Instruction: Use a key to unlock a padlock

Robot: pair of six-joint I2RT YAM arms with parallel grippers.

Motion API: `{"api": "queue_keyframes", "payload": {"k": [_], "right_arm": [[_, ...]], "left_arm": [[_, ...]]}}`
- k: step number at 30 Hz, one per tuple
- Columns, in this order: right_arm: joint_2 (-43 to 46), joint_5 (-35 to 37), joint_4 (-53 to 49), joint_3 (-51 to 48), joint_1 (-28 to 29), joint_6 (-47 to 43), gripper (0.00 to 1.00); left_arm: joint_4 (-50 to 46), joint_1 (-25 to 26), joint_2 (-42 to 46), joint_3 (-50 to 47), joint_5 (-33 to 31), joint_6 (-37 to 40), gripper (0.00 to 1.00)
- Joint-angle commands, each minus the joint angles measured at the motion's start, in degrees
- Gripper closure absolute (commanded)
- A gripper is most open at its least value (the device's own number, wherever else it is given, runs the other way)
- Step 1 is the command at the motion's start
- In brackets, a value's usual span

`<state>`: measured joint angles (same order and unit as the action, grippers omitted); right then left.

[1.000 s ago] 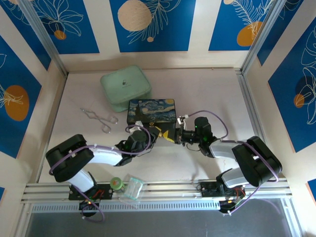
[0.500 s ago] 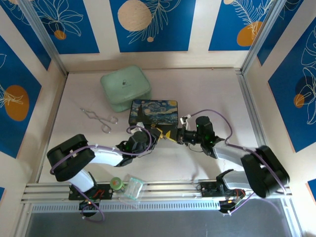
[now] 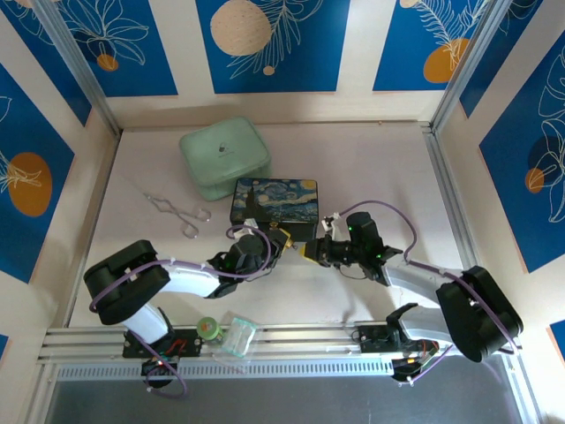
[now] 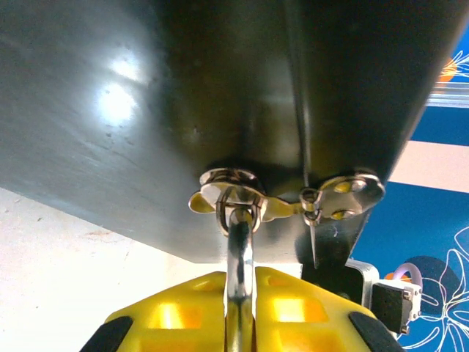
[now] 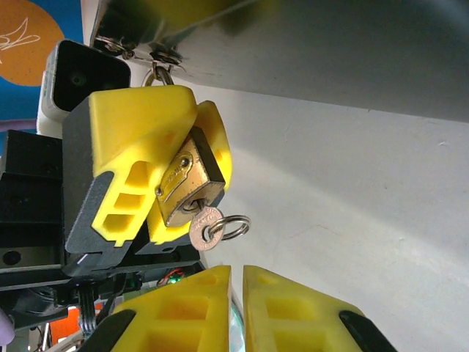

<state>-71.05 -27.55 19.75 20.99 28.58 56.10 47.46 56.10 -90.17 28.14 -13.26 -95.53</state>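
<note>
The brass padlock (image 5: 183, 183) hangs by its silver shackle (image 4: 239, 257) from the clasp ring (image 4: 229, 196) on the Starry-Night box (image 3: 274, 200). My left gripper (image 4: 240, 308) is shut on the padlock, with its yellow fingers (image 5: 146, 132) around the body. The small key (image 5: 203, 229) sits in the keyhole, and its split ring (image 5: 233, 226) dangles free. My right gripper (image 5: 236, 293) is just below the key and apart from it. Its fingers are nearly touching, with nothing between them. In the top view the right gripper (image 3: 309, 250) and the left gripper (image 3: 281, 237) meet at the box's near edge.
A mint-green case (image 3: 225, 155) stands behind the box. Silver wire tongs (image 3: 179, 212) lie to the left. A clear jar (image 3: 237, 339) and a green-capped item (image 3: 207, 328) sit on the near rail between the arm bases.
My right gripper has drawn back a little from the padlock toward the near right, leaving the key in the lock. The box shifted slightly right earlier. The left gripper keeps its hold.
</note>
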Motion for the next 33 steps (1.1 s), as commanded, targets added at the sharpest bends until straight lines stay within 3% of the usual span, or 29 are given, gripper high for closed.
{"api": "queue_keyframes", "payload": {"k": [1, 6, 18, 23, 27, 30, 33], "right_arm": [[-2.40, -0.33, 2.97, 1.46, 0.51, -0.16, 0.88], [-5.31, -1.83, 6.95, 3.77, 0.67, 0.96, 0.89], [-6.93, 0.34, 4.39, 6.57, 3.08, -0.52, 0.86], [-1.18, 10.15, -11.22, 6.89, 3.91, -12.59, 0.73], [4.35, 19.60, -20.99, 5.90, 5.41, -24.69, 0.49], [7.44, 25.60, -24.55, 5.64, 7.26, -30.95, 0.48], [9.89, 27.82, -21.01, 4.21, 9.11, -34.29, 0.54]], "left_arm": [[4.57, -0.29, 0.31, 1.60, 1.92, 0.19, 1.00], [5.06, -0.03, 0.33, 1.74, 2.96, -0.32, 1.00], [6.06, 0.60, -1.94, 1.48, 3.34, -1.50, 1.00], [2.04, 0.24, -0.53, 1.64, 3.06, -1.06, 1.00], [-3.17, -0.18, 0.94, 2.05, 3.06, -0.96, 1.00], [-5.70, -0.27, 1.57, 2.41, 3.06, -0.90, 1.00], [-7.28, -0.28, 2.27, 2.53, 2.83, -0.58, 1.00]]}}
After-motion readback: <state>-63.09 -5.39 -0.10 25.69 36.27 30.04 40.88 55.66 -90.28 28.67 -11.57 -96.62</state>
